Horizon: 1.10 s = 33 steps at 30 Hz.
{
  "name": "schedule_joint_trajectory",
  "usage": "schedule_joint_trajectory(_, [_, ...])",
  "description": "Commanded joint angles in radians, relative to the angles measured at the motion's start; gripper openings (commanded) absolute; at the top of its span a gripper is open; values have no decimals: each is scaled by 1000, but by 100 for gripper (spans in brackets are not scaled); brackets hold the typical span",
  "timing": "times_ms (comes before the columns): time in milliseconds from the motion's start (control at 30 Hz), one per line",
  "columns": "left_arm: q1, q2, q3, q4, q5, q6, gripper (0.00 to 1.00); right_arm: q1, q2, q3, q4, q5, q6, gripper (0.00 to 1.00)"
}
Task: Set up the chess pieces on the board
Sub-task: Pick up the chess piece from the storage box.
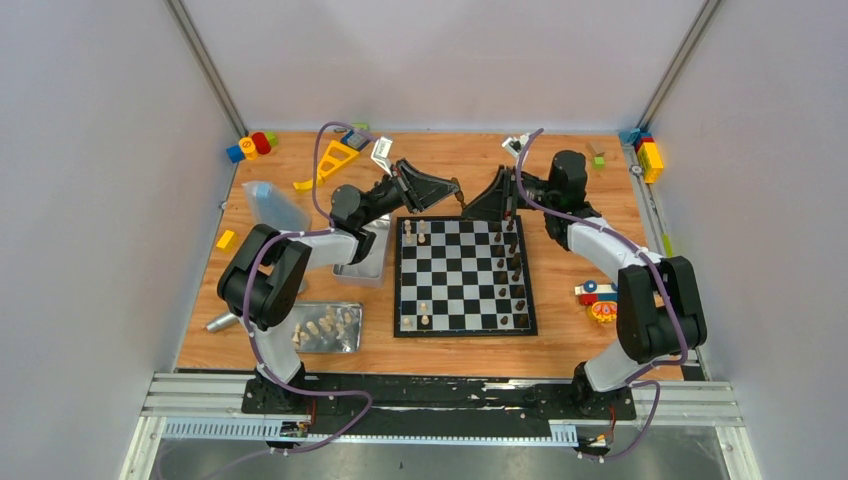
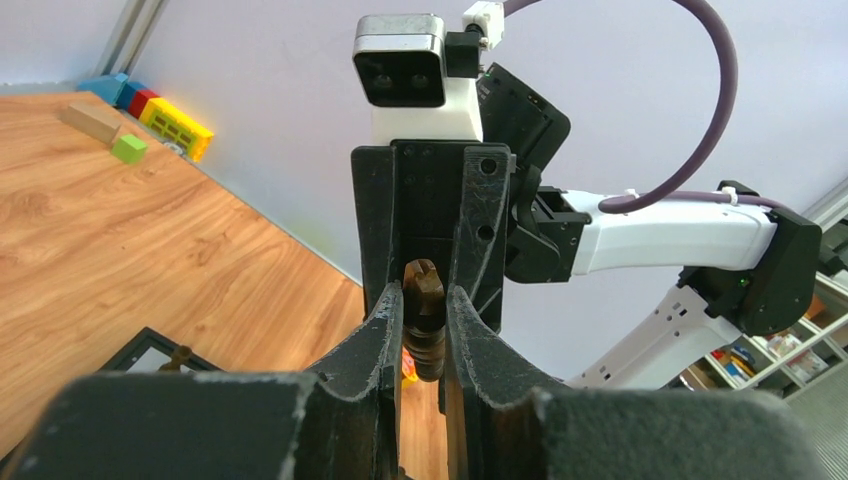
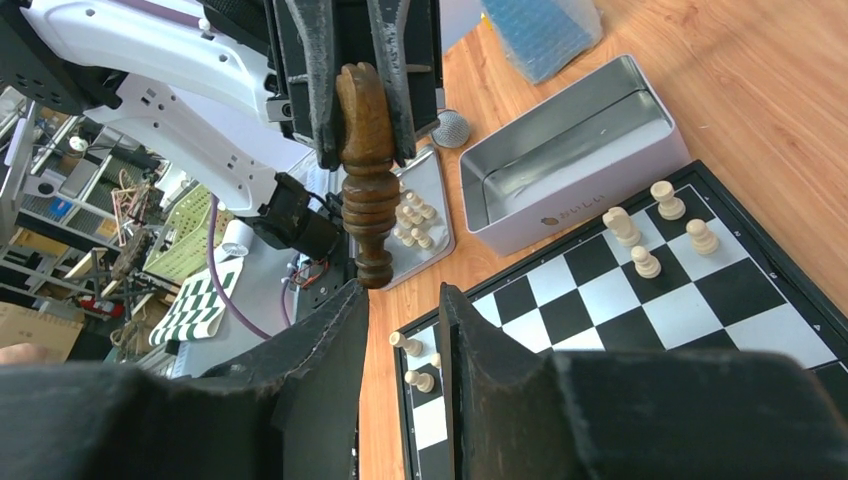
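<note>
- Above the far edge of the board (image 1: 455,285), the two arms meet tip to tip, with one dark brown piece (image 3: 368,170) carried in the air between them.
- Left end effector (image 2: 425,345): closed on that piece at one end. The ringed stem and the other end stick out free. The held end is the notched head, so the free end is the base.
- Right end effector (image 3: 400,310): jaws parted, their mouth just short of the piece's free end. No contact is visible and nothing is gripped.
- Handling, as judged: the piece is turned wood, so it should be light, rigid and unlikely to break. It is also polished and round, so it may slip or swivel between flat pads. The soundest hold is square across the ringed stem, leaving the base clear to stand on a square.
- Other stock: dark pieces (image 1: 517,272) stand in files along the right side of the board. A few pale pieces (image 1: 414,232) stand at its far-left and near-left corners. More pale ones lie in a shallow metal tray (image 1: 350,340), near and left of the board.
- An open tin (image 3: 570,150) sits just left of the board, and the right wrist view shows nothing inside it.
- Surface (image 1: 547,141): level, with a wood-grain finish. Toy blocks (image 1: 250,145) lie in the far corners, and a colourful toy (image 1: 598,300) sits right of the board.
- Room: plain pale walls on three sides, with metal posts at the far corners. A metal rail (image 1: 450,400) along the near edge carries the arm bases.
</note>
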Motion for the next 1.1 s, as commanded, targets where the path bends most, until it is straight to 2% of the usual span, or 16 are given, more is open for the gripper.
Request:
schedule_joint_trajectory(0, [-8, -18, -6, 49, -9, 23, 0, 16, -26, 46, 40, -31, -9, 33])
schedule_joint_trajectory(367, [-8, -16, -10, 48, -8, 26, 0, 20, -41, 68, -21, -22, -57, 32])
schedule_joint_trajectory(667, [-8, -16, -15, 41, 0, 35, 0, 20, -26, 94, -51, -33, -63, 13])
schedule_joint_trajectory(767, [-8, -20, -10, 26, 17, 54, 9, 20, -25, 99, -78, -34, -81, 7])
schedule_joint_trajectory(967, [-8, -48, -4, -43, 44, 112, 24, 20, -31, 117, -188, -36, -170, 3])
schedule_joint_trajectory(1067, [-8, -66, -7, -64, 52, 133, 25, 21, -45, 129, -278, -34, -250, 2])
